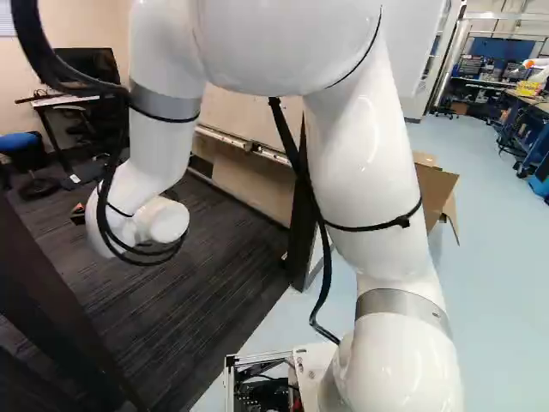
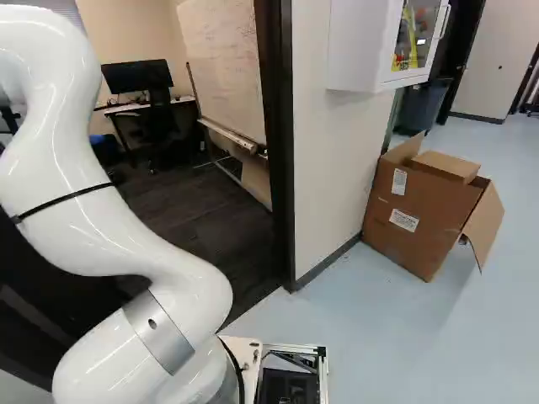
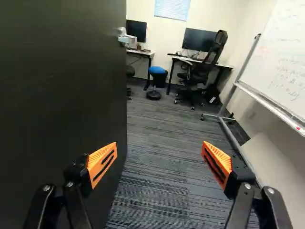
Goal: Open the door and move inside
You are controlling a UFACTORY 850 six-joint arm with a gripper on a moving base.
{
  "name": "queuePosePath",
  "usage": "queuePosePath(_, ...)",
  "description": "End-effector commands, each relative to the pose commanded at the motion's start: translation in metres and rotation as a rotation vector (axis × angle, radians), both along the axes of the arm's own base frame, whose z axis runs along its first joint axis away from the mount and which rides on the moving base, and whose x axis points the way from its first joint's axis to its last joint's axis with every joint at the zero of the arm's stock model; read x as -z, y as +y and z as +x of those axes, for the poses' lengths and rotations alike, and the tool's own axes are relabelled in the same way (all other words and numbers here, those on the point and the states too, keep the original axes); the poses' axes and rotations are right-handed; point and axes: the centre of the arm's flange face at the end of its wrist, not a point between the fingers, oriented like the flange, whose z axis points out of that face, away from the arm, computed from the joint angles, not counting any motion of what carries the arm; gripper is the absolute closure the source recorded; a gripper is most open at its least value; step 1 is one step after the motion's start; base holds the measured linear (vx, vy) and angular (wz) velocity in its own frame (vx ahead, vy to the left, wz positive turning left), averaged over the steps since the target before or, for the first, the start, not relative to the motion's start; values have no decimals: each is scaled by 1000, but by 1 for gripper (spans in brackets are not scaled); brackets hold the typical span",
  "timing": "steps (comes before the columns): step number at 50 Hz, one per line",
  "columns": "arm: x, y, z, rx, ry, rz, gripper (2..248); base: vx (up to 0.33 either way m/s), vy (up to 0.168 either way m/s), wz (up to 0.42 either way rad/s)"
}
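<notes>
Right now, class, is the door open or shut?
Open: the wrist view looks past the edge of the door onto the room's carpet and a black chair.

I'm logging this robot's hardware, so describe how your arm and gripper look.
My arm is glossy white and rounded, with grey metallic bands. Black cables run outside it, and thin black straps circle it. The gripper has two black, jointed fingers with silvery bolts and wedge-shaped orange pads, ridged and marked by dark slots.
</notes>
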Motion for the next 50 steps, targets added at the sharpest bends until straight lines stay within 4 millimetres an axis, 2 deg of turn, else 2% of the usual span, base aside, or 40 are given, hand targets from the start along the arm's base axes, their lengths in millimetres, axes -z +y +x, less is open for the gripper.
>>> queuePosePath(30,-3,-53,23,140,29,0,3,0,0,0)
queuePosePath(44,-4,-78,28,191,40,-2,3,0,0,0)
queuePosePath(50,-4,-80,28,193,40,-2,3,0,0,0)
